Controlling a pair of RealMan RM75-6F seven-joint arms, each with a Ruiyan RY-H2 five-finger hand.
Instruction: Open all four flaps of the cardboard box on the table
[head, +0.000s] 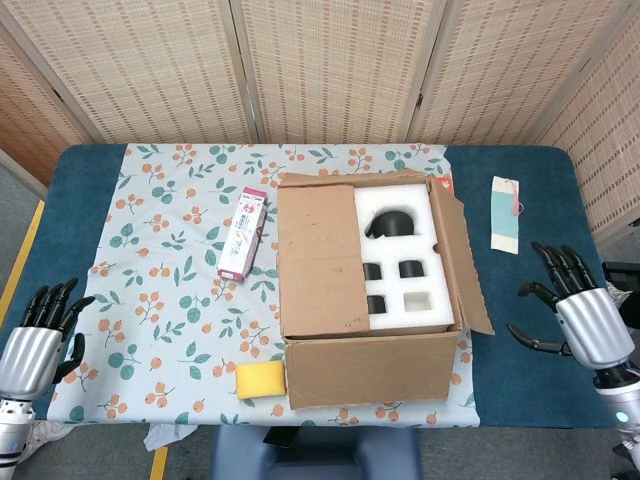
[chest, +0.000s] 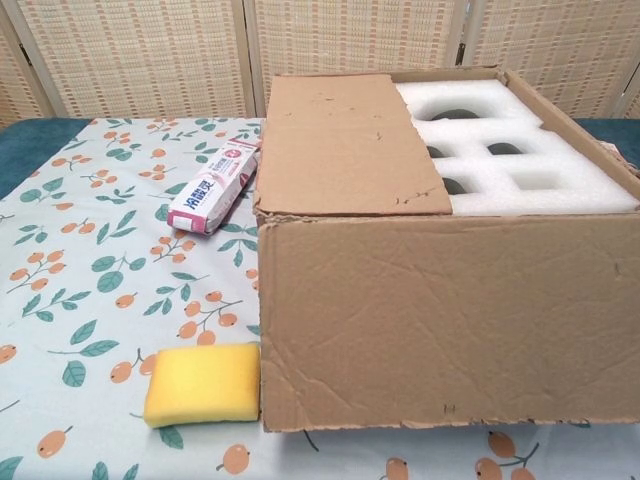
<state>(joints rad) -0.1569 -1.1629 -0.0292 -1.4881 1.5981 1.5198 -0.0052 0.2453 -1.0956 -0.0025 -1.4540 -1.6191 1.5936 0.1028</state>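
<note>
Flap (head: 318, 262) at nine o'clock lies closed on the cardboard box (head: 368, 371). We'd hook its inner edge. Left hand (head: 36, 343) and right hand (head: 580, 318) hover spread, empty.

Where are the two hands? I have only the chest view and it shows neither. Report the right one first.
Observer: The right hand is open, fingers spread, above the blue table. It is to the right of the brown cardboard box and clear of it.
Operator: Now the left.
Observer: The left hand is open at the table's front left corner, far from the box.
Operator: Name anything lying near the right hand.
Observer: A white and teal paper tag lies flat on the table, beyond that hand and to the right of the box.
</note>
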